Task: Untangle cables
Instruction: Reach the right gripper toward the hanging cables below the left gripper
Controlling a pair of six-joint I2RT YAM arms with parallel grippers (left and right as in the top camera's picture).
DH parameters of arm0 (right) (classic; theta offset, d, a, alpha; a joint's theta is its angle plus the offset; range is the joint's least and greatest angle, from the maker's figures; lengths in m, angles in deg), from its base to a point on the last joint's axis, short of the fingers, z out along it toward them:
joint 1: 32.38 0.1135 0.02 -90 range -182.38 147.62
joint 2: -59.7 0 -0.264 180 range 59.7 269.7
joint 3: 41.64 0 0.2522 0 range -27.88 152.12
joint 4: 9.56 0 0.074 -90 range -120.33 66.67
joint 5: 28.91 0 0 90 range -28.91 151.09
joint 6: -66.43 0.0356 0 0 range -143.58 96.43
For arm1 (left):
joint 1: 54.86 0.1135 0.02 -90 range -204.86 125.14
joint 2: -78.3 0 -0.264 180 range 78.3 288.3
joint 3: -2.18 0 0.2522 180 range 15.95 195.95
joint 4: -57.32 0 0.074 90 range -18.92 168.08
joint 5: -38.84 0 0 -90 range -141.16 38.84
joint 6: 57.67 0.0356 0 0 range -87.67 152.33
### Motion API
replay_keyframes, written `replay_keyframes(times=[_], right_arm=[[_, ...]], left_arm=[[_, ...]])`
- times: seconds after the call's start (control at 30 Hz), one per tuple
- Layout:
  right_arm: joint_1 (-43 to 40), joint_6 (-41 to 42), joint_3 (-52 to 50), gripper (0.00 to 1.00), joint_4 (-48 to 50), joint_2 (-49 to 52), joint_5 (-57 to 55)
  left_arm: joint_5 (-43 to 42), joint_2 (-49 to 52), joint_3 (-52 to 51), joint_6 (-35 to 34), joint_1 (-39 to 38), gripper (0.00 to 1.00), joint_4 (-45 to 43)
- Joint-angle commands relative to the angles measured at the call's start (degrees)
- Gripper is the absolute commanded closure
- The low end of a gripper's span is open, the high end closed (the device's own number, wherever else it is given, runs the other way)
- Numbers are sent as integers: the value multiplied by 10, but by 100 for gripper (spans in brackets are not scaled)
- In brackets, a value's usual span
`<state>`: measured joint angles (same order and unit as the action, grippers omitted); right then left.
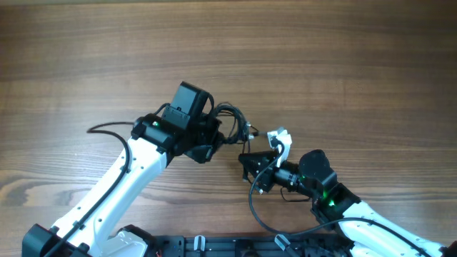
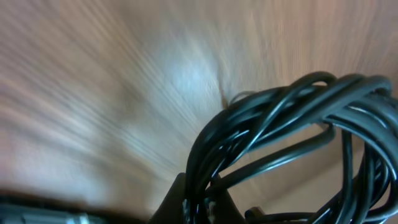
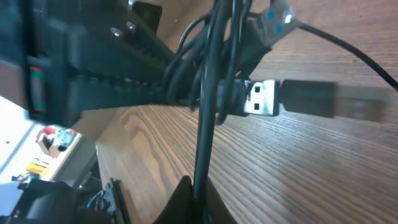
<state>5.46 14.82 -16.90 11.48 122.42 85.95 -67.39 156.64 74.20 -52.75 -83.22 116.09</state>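
The cables [image 1: 233, 118] form a black looped bundle at the table's middle, with a white plug end [image 1: 279, 138] sticking out to the right. My left gripper [image 1: 221, 135] is shut on the bundle; in the left wrist view the glossy strands [image 2: 280, 118] rise from between its fingertips [image 2: 199, 202]. My right gripper [image 1: 245, 159] sits just below and right of the bundle. It is shut on a single cable strand [image 3: 205, 124] that runs straight up from its tips [image 3: 196, 198] into the tangle. A metal USB plug [image 3: 262, 98] hangs beside that strand.
The wooden table [image 1: 343, 64] stretches bare around the arms. The left arm's body [image 3: 74, 68] fills the upper left of the right wrist view, close behind the tangle. A thick black arm cable [image 1: 107, 128] arcs off the left arm. The arms' base rail [image 1: 214, 246] lines the near edge.
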Motion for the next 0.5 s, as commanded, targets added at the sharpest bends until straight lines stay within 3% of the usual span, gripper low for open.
replay_keyframes(times=[0.0, 0.17, 0.37, 0.4, 0.47], right_arm=[[-3, 43, 8, 95, 2, -35, 43], [-23, 66, 36, 95, -70, -77, 104], [-27, 12, 129, 95, -257, -90, 102], [-27, -9, 170, 95, -318, -88, 70], [-27, -10, 199, 95, -353, -88, 24]], left_arm=[[149, -8, 10, 189, 0, 96, 3], [159, -8, 10, 379, 0, 96, -12], [157, -8, 10, 475, -19, 96, -59], [157, -8, 10, 497, -40, 96, -75], [157, -9, 10, 518, -61, 96, -86]])
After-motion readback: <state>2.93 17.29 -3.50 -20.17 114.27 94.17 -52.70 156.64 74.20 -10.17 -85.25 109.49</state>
